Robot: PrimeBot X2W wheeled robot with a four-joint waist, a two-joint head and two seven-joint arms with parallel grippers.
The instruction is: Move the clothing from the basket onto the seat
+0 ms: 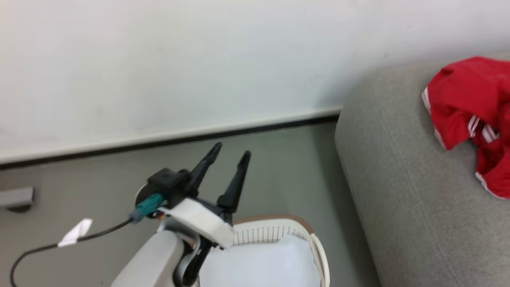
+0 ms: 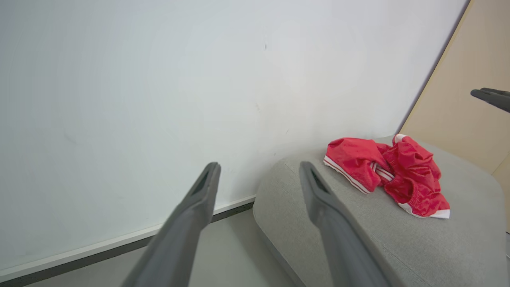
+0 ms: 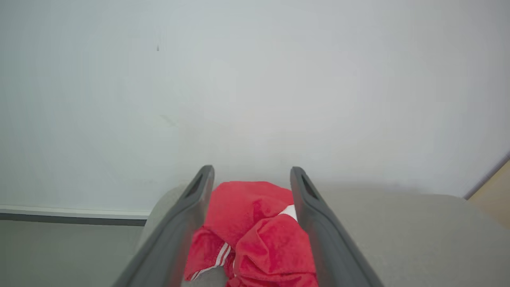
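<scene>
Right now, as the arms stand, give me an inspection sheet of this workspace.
Surface: grey seat, clothing lying near its end.
Job's things: red clothing heaped on the seat; basket on the floor beside it, visible inside white.
Clutter: blurred grey block by the wall, kind unclear.
Grippers: left gripper open, empty; right gripper open, pointed at the clothing.
Cables: black cable with white tag leading from the left gripper's base.
Surroundings: white wall, grey floor, beige panel.
</scene>
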